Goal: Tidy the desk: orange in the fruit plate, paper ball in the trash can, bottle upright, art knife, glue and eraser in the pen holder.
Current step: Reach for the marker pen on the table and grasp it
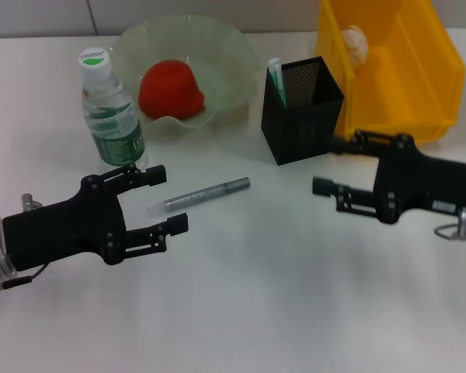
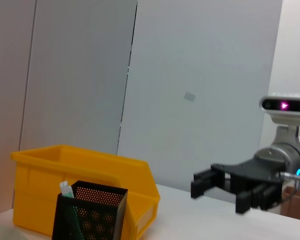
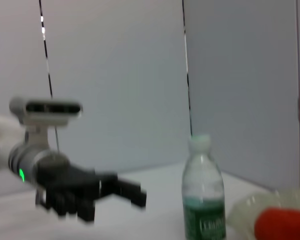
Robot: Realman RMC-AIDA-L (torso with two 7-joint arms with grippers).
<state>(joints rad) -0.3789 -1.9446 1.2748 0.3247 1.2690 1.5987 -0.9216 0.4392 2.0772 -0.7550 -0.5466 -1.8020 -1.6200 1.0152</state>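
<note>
The art knife point(image 1: 199, 196) lies flat on the worktop point(image 1: 264, 295), well short of the pen holder point(image 1: 301, 109). The left tool point(image 1: 165, 200) hovers beside it, spread wide, apparently ready to grasp; the right tool point(image 1: 326, 165) also stands wide.

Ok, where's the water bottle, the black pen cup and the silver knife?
bottle point(image 1: 113, 116), head view, on its green label.
pen holder point(image 1: 307, 124), head view, on its front wall.
art knife point(image 1: 202, 195), head view, mid-handle.

2 matte black hands, left hand point(image 1: 144, 203), right hand point(image 1: 332, 165), silver wrist cuffs, thin cables
</note>
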